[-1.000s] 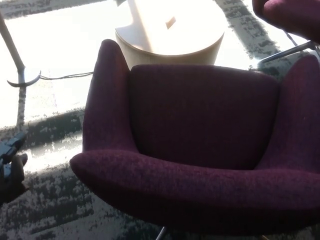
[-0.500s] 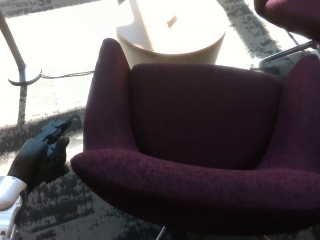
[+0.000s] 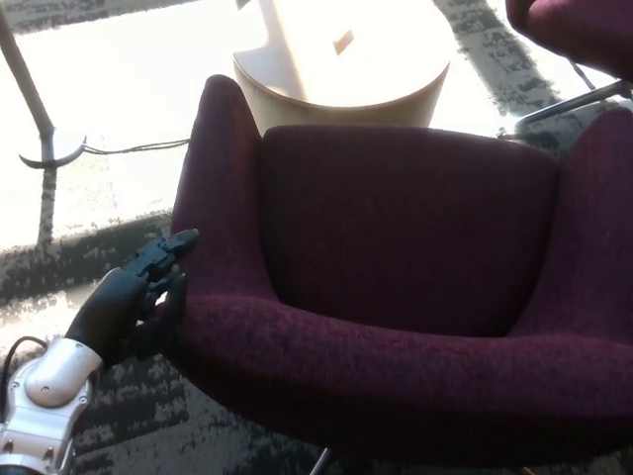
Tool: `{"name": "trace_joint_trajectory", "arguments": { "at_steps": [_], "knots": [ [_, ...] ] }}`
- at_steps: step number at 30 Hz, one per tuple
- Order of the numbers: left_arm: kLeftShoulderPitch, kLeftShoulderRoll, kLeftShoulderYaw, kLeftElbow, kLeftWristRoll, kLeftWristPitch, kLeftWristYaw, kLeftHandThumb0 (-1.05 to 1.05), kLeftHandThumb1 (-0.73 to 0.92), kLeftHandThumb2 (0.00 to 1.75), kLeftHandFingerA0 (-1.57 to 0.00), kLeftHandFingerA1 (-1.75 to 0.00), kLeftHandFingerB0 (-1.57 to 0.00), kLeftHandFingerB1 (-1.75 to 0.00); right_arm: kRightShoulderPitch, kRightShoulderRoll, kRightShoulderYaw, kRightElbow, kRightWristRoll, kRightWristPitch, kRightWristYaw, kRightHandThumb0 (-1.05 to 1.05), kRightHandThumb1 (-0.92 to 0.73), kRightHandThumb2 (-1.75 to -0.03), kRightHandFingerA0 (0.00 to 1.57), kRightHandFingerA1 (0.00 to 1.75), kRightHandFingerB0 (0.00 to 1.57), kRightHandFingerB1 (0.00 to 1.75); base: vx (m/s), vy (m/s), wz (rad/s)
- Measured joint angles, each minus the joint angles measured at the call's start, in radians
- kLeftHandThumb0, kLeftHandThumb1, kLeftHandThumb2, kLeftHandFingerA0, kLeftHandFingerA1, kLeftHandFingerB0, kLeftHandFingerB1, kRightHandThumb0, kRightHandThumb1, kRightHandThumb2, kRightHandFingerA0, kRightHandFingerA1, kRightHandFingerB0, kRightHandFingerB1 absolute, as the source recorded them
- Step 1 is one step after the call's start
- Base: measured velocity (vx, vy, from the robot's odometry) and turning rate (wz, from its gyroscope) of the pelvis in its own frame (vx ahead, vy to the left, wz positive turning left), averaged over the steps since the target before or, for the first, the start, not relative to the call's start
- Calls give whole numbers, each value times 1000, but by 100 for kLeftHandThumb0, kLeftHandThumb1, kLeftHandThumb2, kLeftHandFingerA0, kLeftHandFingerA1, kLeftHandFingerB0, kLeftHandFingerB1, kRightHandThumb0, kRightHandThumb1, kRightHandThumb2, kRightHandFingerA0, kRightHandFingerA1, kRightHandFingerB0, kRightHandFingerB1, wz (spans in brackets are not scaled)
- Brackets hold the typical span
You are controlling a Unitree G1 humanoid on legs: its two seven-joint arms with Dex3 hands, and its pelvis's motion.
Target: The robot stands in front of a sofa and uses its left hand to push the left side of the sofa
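The left robot hand (image 3: 138, 302) has moved fast over the last sec: from barely in view at the picture's left edge, to partway in, and now right up vs the sofa (image 3: 396, 287), at its left side where the arm wing meets the front edge. Fingers (image 3: 170, 247) are stretched out and apart, holding nothing, fingertips laid on or just touching the purple fabric; thumb side is pressed in near the lower roll, though exact contact is hard to read in the shadow. So approx: reach done, contact made or about to be, push prob just starting. The sofa doesn't look shifted yet relative to the round table (image 3: 341, 69) behind it or the patterned carpet (image 3: 119, 416); the slight drift of the whole pic looks like camera motion. Right robot hand isn't in view. The sofa sits right of centre, filling most of the view, a lamp base and cord (image 3: 59, 148) well off to its left. No brands, labels or readable writing anywhere.
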Motion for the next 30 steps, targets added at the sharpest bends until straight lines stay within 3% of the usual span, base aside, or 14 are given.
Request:
{"name": "trace_joint_trajectory", "arguments": {
  "at_steps": [3,4,13,14,15,25,26,30],
  "knots": [
    [9,-9,-10,-10,3,0,6,-84,83,125,0,-22,-8,-22,0,0,-1,0,-2,0,0,-49,-72,-62,61,52,57,40,0,0,0],
    [11,-11,-13,-14,5,0,8,-91,90,85,-1,-26,-3,-24,0,0,-1,0,-2,0,0,-50,-72,-62,61,49,56,40,0,0,0],
    [24,-22,-39,-13,27,-14,39,-95,90,85,-2,-27,-5,-23,-2,0,0,0,-7,0,-1,-49,-72,-62,61,52,58,40,0,0,0],
    [24,-23,-41,-13,28,-15,42,-90,80,118,-7,-31,-6,-21,-2,0,0,0,-7,0,-1,-48,-71,-62,62,52,58,41,0,0,0],
    [26,-23,-43,-14,30,-17,44,-90,82,123,0,-31,-7,-20,-2,0,0,0,-8,0,-1,-49,-72,-62,61,50,57,40,0,0,0],
    [61,-28,-90,-30,38,-41,56,-88,78,120,0,-29,-8,-22,-4,0,0,0,-9,0,-3,-49,-70,-61,64,57,60,41,0,0,0],
    [66,-29,-95,-33,38,-41,56,-91,78,116,-8,-31,-5,-20,-4,0,0,0,-9,0,-4,-48,-70,-61,65,59,62,41,0,0,0],
    [83,-40,-142,-48,46,-53,60,-91,78,116,-8,-31,-5,-20,-8,1,0,0,-10,0,-6,-48,-70,-61,65,59,62,41,0,0,0]
  ]
}}
